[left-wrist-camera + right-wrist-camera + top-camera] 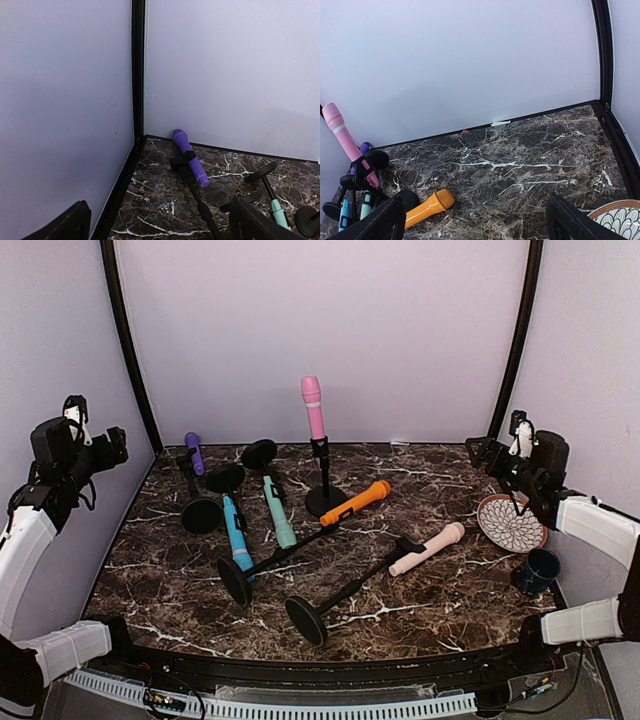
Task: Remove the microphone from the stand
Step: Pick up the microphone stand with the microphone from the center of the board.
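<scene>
1. Top external view: both arms are up at the sides, well away from the things. The left pincer [118,445] and the right pincer [490,455] are wide open and hold nothing.
2. The pink microphone [313,406] stands straight up in its stand [323,475], near the back of the tabletop [430,480]. An orange microphone [357,503] lies tipped over nearby.
3. I think the job is not started yet. Next, one pincer should hold the stand, and the other should pull the pink microphone out.

Dark marbled table [440,610], pink microphone [313,407] upright on its stand [325,495] at centre, toppled stands [345,592] and coloured microphones [356,503] left and centre, patterned plate [510,523] and dark mug [537,570] at right edge.
</scene>
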### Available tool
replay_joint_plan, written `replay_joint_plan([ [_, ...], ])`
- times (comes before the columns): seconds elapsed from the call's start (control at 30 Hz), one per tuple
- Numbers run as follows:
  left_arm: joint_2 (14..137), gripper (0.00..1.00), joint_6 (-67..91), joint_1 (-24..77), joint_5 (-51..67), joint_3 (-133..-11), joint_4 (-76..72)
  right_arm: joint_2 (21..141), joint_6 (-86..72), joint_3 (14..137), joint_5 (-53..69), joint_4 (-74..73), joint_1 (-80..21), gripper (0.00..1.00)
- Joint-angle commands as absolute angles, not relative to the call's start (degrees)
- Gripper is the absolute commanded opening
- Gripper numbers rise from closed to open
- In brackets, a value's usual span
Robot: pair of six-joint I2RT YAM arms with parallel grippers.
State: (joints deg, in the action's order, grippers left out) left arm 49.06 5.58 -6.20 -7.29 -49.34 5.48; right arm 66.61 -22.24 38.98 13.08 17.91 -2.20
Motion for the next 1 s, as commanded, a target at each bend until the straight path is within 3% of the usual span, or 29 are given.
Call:
replay_joint_plan([
  [0.0, 49.5, 0.99, 6.7, -6.2, -6.0, -50.2, 4.7, 63.9, -23.7, 37.9, 12.0, 21.7, -1.9, 0.99],
  [0.37, 49.7, 0.99, 6.2, -6.2, -5.6, -49.0, 3.7, 64.1, -25.5, 39.3, 12.8, 20.4, -1.8, 0.99],
  [0.57, 51.6, 0.99, 4.4, -4.5, 6.5, -46.3, 0.7, 64.3, -24.9, 38.4, 15.2, 20.8, -1.8, 0.99],
  [0.97, 63.6, 0.96, -7.2, 34.2, 16.4, -48.5, 2.7, 63.6, -23.3, 38.7, 15.3, 18.1, -1.9, 0.99],
])
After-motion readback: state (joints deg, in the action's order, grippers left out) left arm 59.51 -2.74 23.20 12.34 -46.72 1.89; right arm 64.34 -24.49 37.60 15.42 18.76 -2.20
